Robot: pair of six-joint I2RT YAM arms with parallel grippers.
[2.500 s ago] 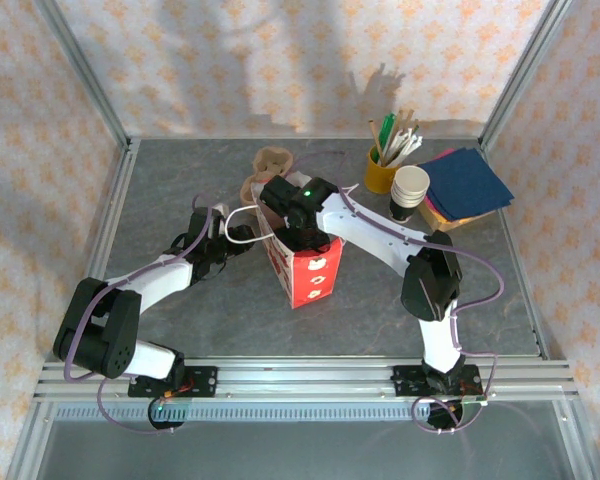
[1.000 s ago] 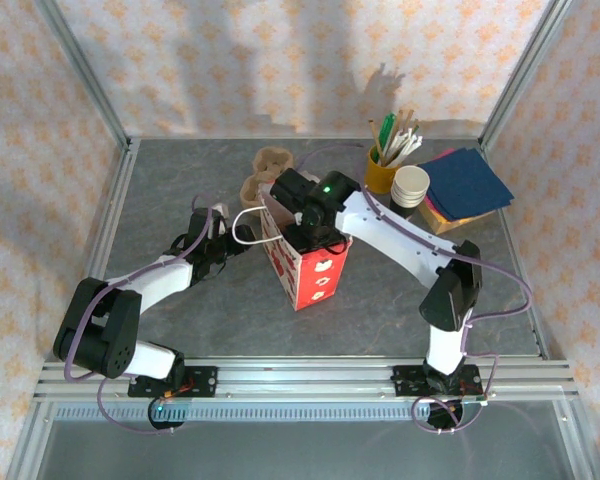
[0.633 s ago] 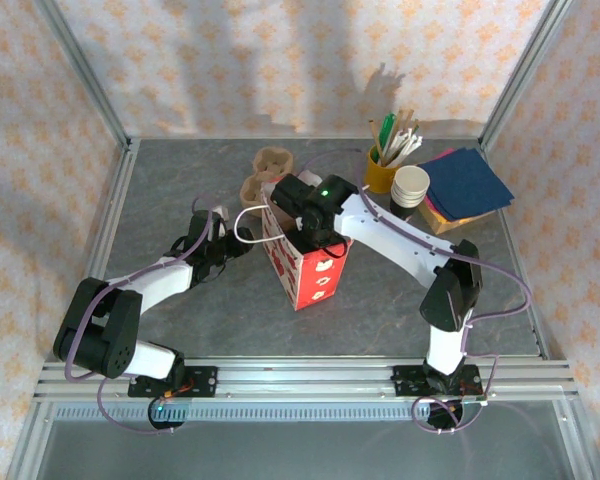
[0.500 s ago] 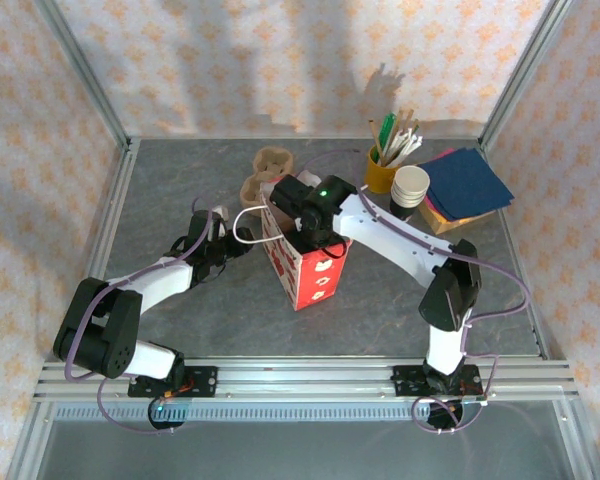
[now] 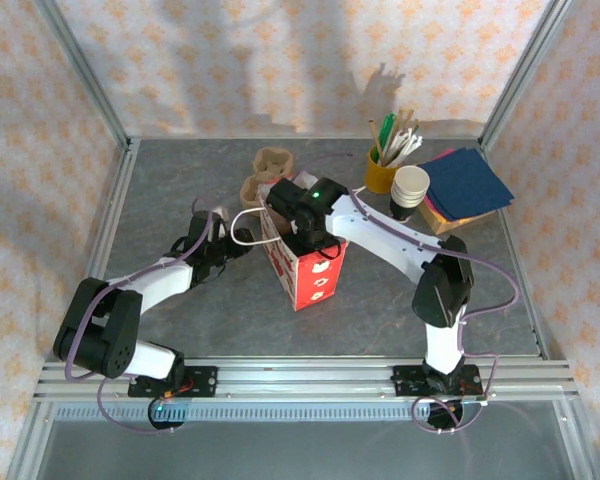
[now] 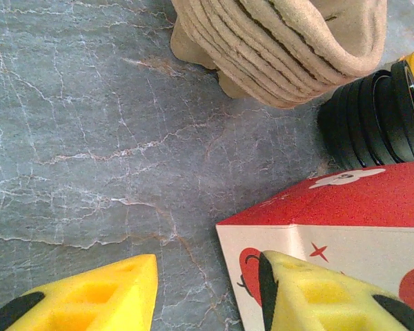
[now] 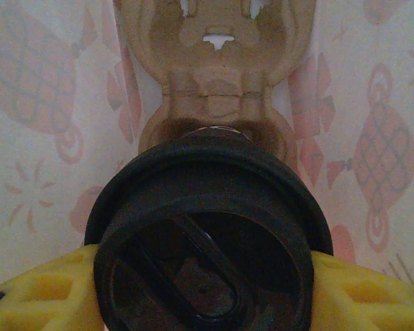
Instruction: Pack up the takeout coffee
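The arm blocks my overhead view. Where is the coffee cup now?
The coffee cup's black lid shows in the right wrist view, gripped by the right gripper inside the red bag mid-table, over a brown pulp carrier.

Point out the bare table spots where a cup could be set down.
Free: the table far left, between the left rail and the pulp carriers; also near right, between the red bag and right arm. Crowded: far right, with stirrer cup, cup stack, napkins.

The right hand [image 7: 207, 293] has carried the coffee cup [image 7: 205, 234] leftward, lower into the red bag [image 5: 310, 275].
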